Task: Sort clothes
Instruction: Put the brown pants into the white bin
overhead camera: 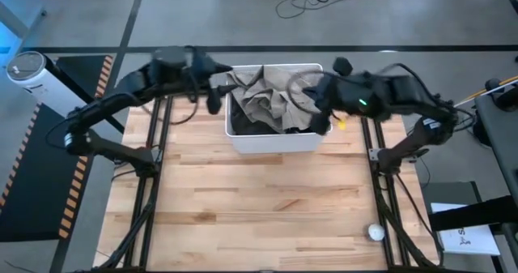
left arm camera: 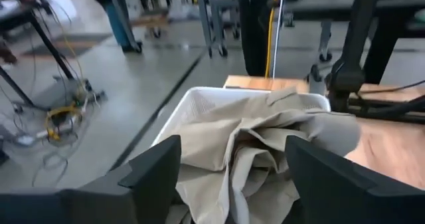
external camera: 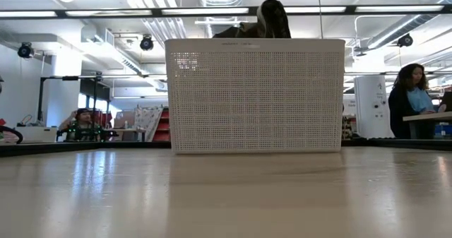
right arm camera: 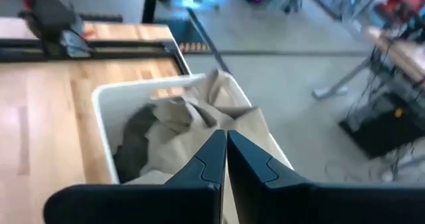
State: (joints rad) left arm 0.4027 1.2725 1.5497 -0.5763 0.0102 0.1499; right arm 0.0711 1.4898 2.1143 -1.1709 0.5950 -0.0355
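Crumpled beige-tan clothes (overhead camera: 263, 99) in the white basket (overhead camera: 271, 140), between spread left gripper (overhead camera: 212, 95) jaws at 9 o'clock and pressed-together right gripper (overhead camera: 317, 115) jaws at 3 o'clock.

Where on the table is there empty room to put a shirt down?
The big wooden stretch of the table in front of the white basket is bare, except for a small white ball near its front right corner. It is crowded at the basket: clothes heap over its rim, with the left gripper and right gripper over it.

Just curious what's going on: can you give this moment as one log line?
left end effector: open above beige garment | right end effector: shut, over basket | clothes all in basket
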